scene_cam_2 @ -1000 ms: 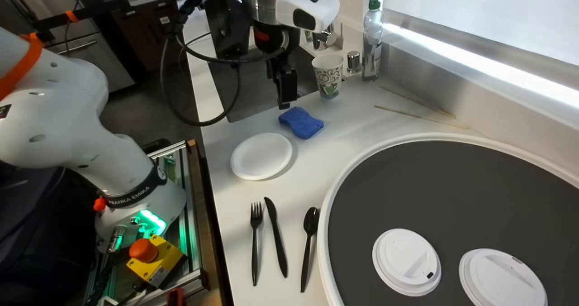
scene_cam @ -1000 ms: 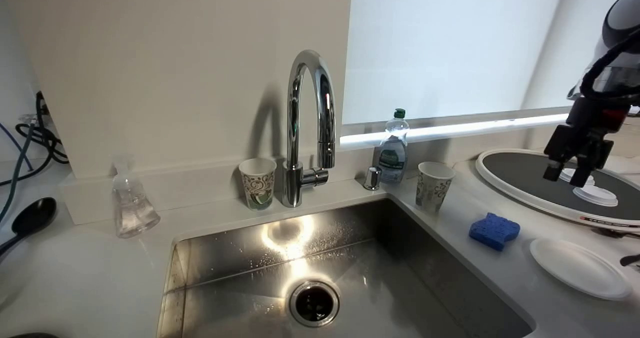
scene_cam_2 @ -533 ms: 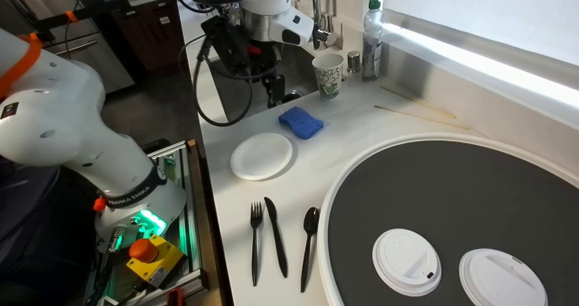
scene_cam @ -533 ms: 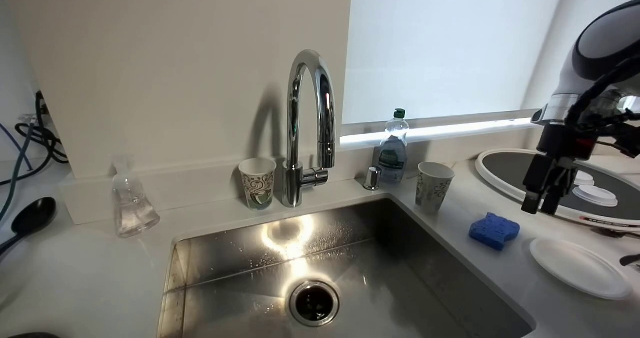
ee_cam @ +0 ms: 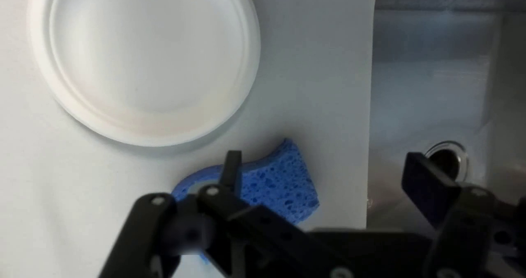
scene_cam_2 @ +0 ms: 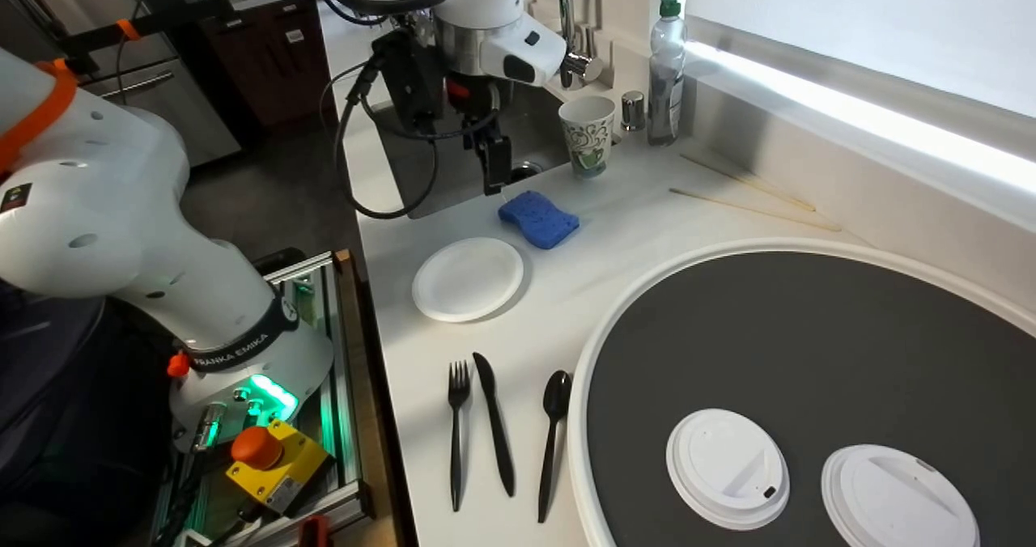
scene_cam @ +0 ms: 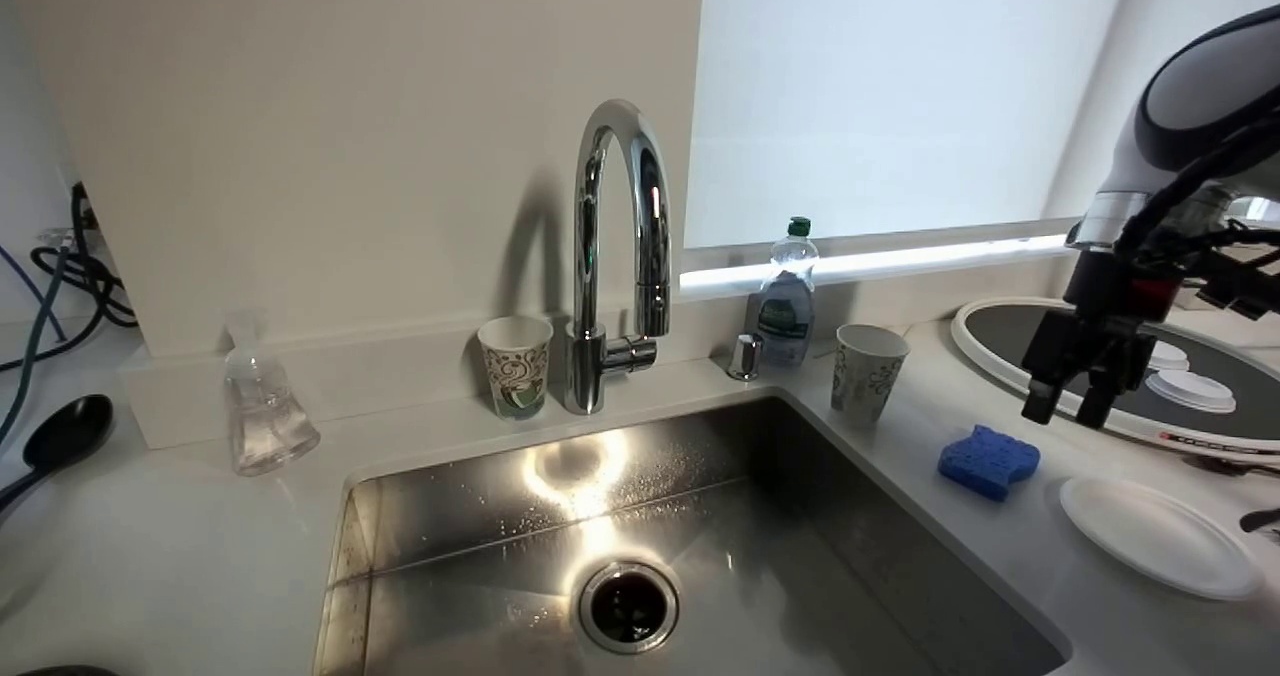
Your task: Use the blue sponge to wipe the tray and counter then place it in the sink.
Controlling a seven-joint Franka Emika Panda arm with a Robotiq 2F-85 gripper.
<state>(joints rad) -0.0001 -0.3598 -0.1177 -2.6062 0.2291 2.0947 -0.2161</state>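
Note:
The blue sponge (scene_cam: 988,463) lies flat on the white counter (ee_cam: 316,105), between the sink and a plate; in an exterior view its whole top (scene_cam_2: 539,219) shows. My gripper (ee_cam: 326,175) hangs above it, jaws wide open with nothing between them. In the wrist view its left finger covers part of the sponge (ee_cam: 279,183), while the right one stands over the sink (ee_cam: 427,89). The fingertips (scene_cam: 1041,403) are well clear of the counter. The grey round tray (scene_cam_2: 809,328) with its pale rim bears two white lids. The steel basin of the sink (scene_cam: 770,576) shows its drain.
A white plate (scene_cam_2: 468,280) is close beside the sponge. A paper cup (scene_cam_2: 588,136) and a soap bottle (scene_cam_2: 667,78) stand near the sink corner. A black fork (scene_cam_2: 457,434), knife (scene_cam_2: 495,434) and spoon (scene_cam_2: 555,442) lie by the tray. A chrome tap (scene_cam: 590,256) arches over the sink.
The gripper has moved away from the tray toward the sink and come lower, mostly in the first half second, then only slightly. The sponge has stayed put, and the jaws remain open.

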